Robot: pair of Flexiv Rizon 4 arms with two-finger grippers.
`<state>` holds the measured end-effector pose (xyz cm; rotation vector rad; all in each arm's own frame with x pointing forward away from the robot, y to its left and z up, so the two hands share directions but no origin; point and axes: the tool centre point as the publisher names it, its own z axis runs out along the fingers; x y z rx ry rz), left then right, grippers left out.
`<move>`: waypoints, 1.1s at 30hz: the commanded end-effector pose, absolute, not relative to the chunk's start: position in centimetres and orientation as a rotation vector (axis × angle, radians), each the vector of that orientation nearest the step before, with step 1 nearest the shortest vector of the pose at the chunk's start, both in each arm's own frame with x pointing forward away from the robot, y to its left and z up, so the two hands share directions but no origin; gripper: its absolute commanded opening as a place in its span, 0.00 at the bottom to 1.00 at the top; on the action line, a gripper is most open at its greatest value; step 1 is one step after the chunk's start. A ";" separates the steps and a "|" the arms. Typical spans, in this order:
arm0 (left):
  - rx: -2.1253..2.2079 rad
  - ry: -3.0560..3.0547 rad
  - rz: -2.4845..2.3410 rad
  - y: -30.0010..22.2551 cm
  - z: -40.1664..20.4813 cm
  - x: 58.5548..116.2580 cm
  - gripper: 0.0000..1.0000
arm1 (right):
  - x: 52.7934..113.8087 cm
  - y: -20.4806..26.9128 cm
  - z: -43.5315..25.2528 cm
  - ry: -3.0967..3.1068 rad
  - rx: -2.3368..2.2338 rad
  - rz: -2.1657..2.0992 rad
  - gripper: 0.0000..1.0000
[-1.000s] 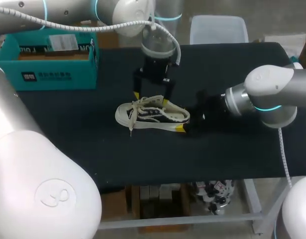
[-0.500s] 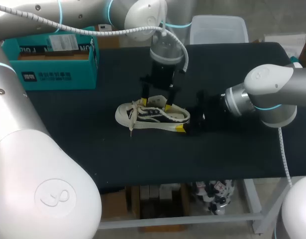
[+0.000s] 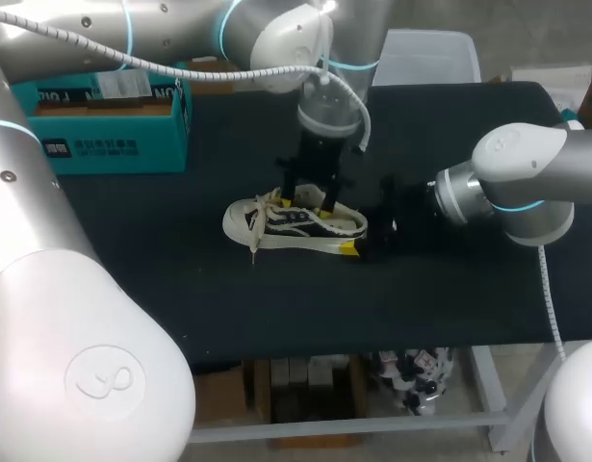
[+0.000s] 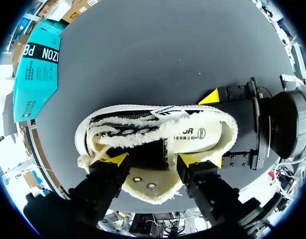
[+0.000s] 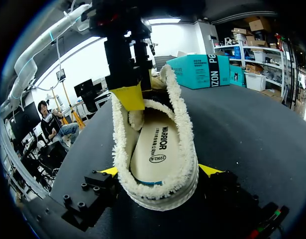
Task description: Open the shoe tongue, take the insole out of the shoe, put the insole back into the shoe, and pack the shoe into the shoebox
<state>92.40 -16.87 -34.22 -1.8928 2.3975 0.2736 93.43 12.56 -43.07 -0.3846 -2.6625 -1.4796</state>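
Observation:
A white low-top shoe (image 3: 294,223) with black panels and fleece lining lies on the black table, toe to the left. Its pale insole (image 4: 190,133) sits inside. My left gripper (image 3: 307,202) hangs over the shoe's opening. In the left wrist view this gripper (image 4: 153,159) is open, with the black tongue (image 4: 149,153) between its yellow tips. My right gripper (image 5: 159,170) is shut on the heel, one tip at each side of the sole. From the head view it (image 3: 358,233) sits at the shoe's right end.
A teal shoebox (image 3: 103,120) stands at the table's back left, its top open. The black table top (image 3: 180,298) lies bare in front of the shoe and to its left.
My left gripper has shifted slightly right over the shoe and its fingers have drawn closer together around the tongue. The right arm and the shoe have stayed still.

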 end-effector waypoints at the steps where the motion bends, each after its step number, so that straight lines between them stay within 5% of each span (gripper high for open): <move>1: -1.890 2.383 0.309 -17.4 -35.0 92.9 0.65 | 93.5 12.4 -44.1 -2.655 -0.379 -1.484 0.00; 3: -1.893 2.376 0.320 -17.2 -35.3 93.0 0.47 | 93.5 12.4 -44.1 -2.655 -0.379 -1.484 0.00; 6: -1.897 2.370 0.331 -17.0 -35.7 93.2 0.00 | 93.5 12.4 -44.1 -2.655 -0.379 -1.484 0.00; 33: -1.998 2.508 -0.094 -11.3 -30.4 90.6 0.00 | 93.5 12.4 -44.1 -2.655 -0.379 -1.484 0.00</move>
